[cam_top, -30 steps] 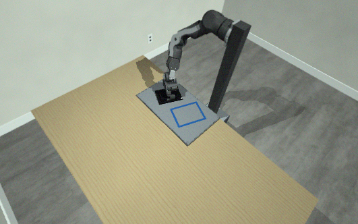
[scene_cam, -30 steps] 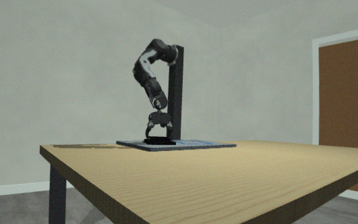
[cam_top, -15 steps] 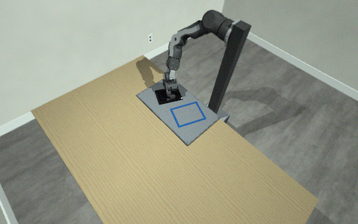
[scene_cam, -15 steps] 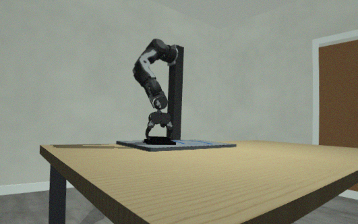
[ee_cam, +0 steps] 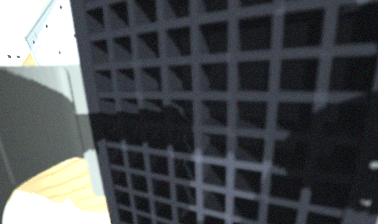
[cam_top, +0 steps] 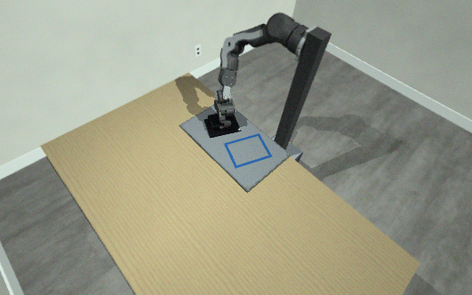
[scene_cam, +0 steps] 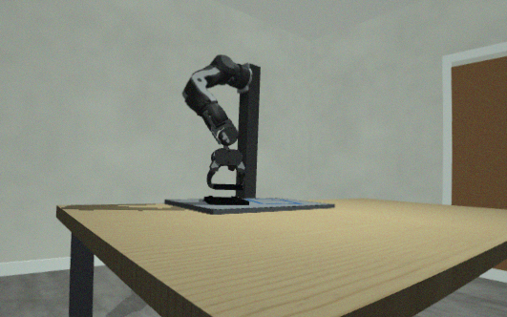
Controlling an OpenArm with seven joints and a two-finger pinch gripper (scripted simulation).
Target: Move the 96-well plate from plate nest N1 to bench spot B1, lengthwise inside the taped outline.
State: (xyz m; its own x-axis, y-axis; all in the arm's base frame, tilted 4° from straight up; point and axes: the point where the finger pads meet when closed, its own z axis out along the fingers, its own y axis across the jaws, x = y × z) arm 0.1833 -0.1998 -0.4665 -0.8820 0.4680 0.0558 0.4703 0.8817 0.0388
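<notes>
The 96-well plate (ee_cam: 240, 115) is black with a grid of square wells and fills the wrist view. My gripper (cam_top: 225, 119) is shut on the plate across its width, at the far end of the grey deck (cam_top: 240, 151). In the exterior view the gripper (scene_cam: 226, 185) holds the plate a little above the black plate nest N1 (scene_cam: 225, 200). From the top view the plate and nest (cam_top: 223, 129) overlap as one dark shape. The blue taped outline B1 (cam_top: 247, 151) lies on the deck just in front of the nest, with nothing inside it; it also shows in the exterior view (scene_cam: 274, 202).
The arm's dark mounting post (cam_top: 300, 89) stands at the deck's right edge, close behind the outline. The deck rests on a long wooden table (cam_top: 222, 213). The wall lies beyond the table's far end.
</notes>
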